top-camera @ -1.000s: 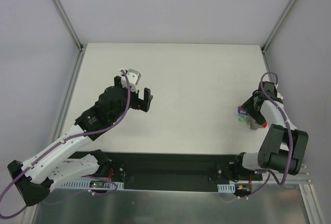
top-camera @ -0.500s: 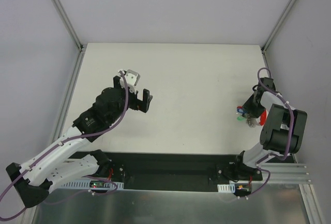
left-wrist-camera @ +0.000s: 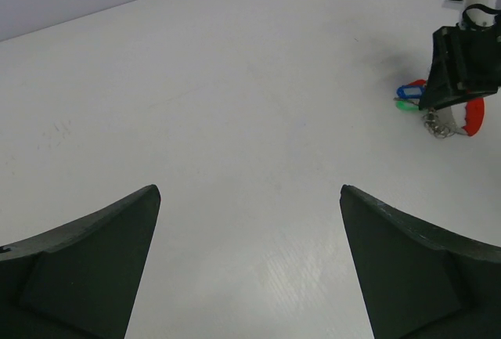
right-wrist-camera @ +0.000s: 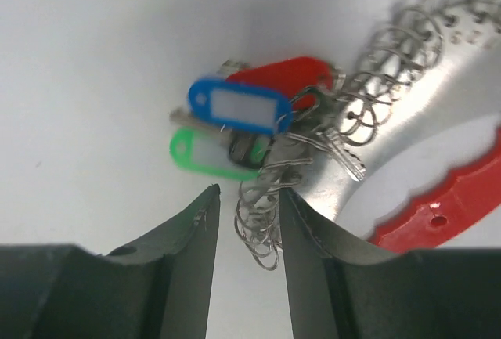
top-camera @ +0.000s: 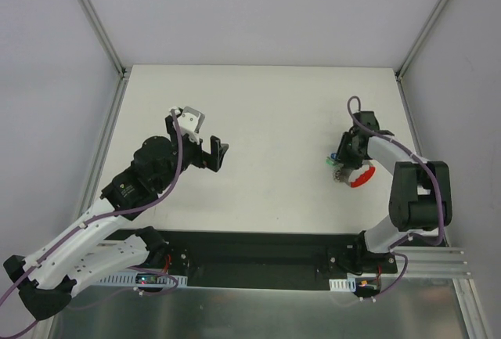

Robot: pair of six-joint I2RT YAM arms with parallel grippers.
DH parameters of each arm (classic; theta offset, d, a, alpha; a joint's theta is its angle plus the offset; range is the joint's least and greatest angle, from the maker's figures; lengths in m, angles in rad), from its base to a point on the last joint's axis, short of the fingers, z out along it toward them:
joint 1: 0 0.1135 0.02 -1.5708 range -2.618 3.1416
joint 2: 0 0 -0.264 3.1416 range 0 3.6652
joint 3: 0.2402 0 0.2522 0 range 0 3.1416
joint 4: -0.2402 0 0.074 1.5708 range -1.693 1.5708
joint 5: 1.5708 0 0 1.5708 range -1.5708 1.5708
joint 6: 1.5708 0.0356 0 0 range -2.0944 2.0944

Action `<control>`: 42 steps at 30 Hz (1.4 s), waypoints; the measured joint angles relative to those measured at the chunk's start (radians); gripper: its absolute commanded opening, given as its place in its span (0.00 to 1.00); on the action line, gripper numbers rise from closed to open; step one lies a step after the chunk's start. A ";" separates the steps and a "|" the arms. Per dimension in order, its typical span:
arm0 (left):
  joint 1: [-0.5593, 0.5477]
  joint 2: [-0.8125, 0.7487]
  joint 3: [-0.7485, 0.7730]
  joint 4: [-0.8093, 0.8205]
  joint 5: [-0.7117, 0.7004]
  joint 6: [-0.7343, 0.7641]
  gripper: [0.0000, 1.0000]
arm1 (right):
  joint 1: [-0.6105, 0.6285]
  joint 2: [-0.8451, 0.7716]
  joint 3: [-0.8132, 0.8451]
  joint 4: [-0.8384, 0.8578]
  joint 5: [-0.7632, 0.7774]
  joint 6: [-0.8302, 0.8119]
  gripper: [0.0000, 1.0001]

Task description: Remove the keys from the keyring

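The keyring (right-wrist-camera: 262, 198) is a bunch of thin silvery wire rings joined to a red curved band (right-wrist-camera: 438, 206). Small keys hang on it: a red-headed one (right-wrist-camera: 291, 74), a bare silver one (right-wrist-camera: 344, 155), and blue (right-wrist-camera: 239, 106) and green (right-wrist-camera: 205, 153) tags. My right gripper (right-wrist-camera: 248, 194) is closed on the wire rings, low over the table. In the top view it (top-camera: 344, 159) is right of centre, with the band (top-camera: 362, 176) beside it. My left gripper (top-camera: 215, 155) is open and empty, well to the left. The left wrist view shows its fingers (left-wrist-camera: 86, 253) wide apart and the bunch (left-wrist-camera: 438, 125) far off.
The white table (top-camera: 274, 120) is walled by grey panels at the back and both sides. Metal posts stand at the back corners. The black base rail (top-camera: 250, 261) runs along the near edge.
My right gripper has moved left and away from the right edge, carrying the keyring, keys and red band with it. My left arm has barely moved.
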 measured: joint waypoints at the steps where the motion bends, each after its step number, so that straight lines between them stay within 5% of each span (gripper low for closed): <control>1: 0.000 -0.003 0.000 0.000 0.003 0.000 0.99 | 0.031 -0.002 0.000 0.002 -0.003 0.004 0.39; 14: 0.000 -0.011 0.000 0.000 0.012 0.000 0.99 | 0.552 0.013 0.022 0.054 0.059 0.106 0.42; 26: 0.000 -0.011 -0.001 0.000 0.013 0.000 0.99 | 0.450 -0.182 0.031 -0.074 0.346 0.234 0.49; 42: 0.000 -0.021 -0.002 0.000 0.030 -0.001 0.99 | 0.308 -0.084 -0.020 0.069 0.200 0.160 0.40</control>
